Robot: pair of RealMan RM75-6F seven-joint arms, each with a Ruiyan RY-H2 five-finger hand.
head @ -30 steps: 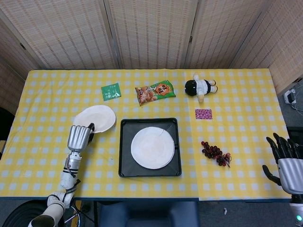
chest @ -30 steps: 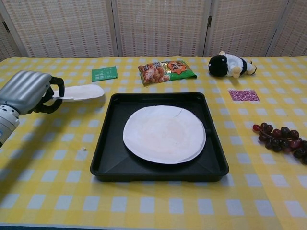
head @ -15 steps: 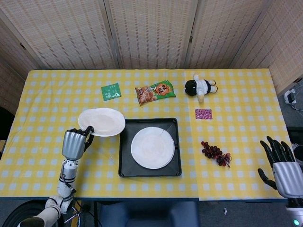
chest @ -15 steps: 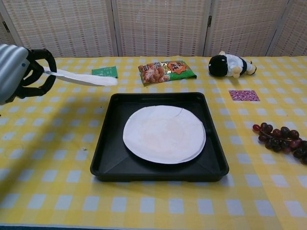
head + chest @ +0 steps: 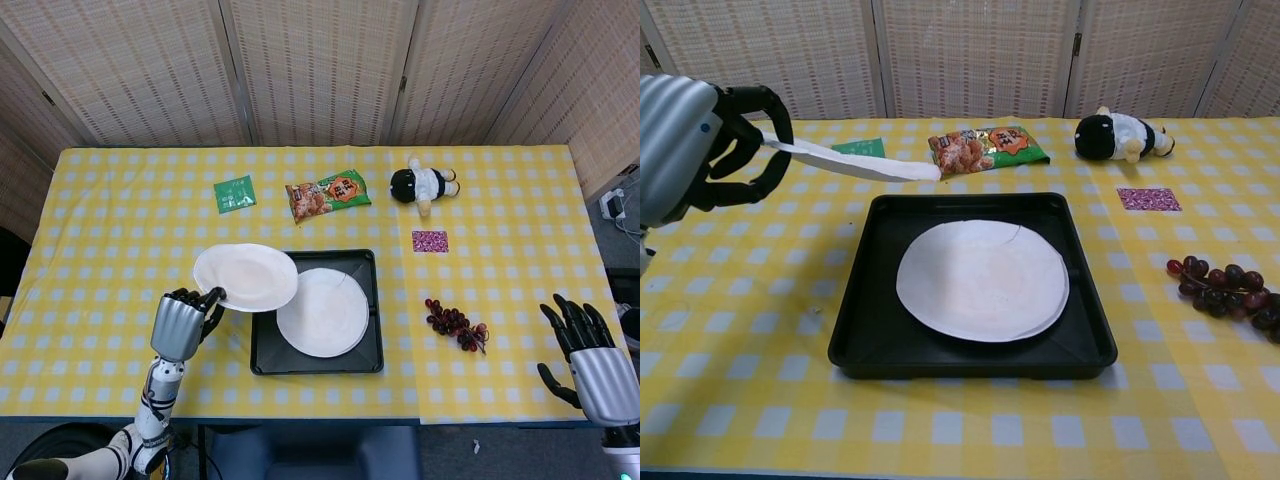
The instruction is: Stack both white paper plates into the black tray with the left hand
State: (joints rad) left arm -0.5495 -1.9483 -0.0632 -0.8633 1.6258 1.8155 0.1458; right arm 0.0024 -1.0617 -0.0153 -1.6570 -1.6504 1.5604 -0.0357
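Observation:
One white paper plate (image 5: 322,312) (image 5: 982,280) lies flat in the black tray (image 5: 263,345) (image 5: 865,345) at the table's middle. My left hand (image 5: 180,323) (image 5: 695,150) pinches the rim of a second white plate (image 5: 246,277) (image 5: 855,161) and holds it in the air. That plate hangs over the tray's left edge and overlaps the lying plate's left side in the head view. My right hand (image 5: 585,355) is at the table's near right corner, fingers spread, holding nothing; the chest view does not show it.
Behind the tray lie a snack bag (image 5: 328,194) (image 5: 987,147) and a green packet (image 5: 235,193) (image 5: 859,150). A plush toy (image 5: 423,185) (image 5: 1122,135), a small pink patterned square (image 5: 430,241) (image 5: 1149,199) and a bunch of grapes (image 5: 456,325) (image 5: 1230,288) occupy the right side.
My left hand lifted the second plate off the cloth and carried it right, from left of the tray to over the tray's left edge. My right hand shifted slightly.

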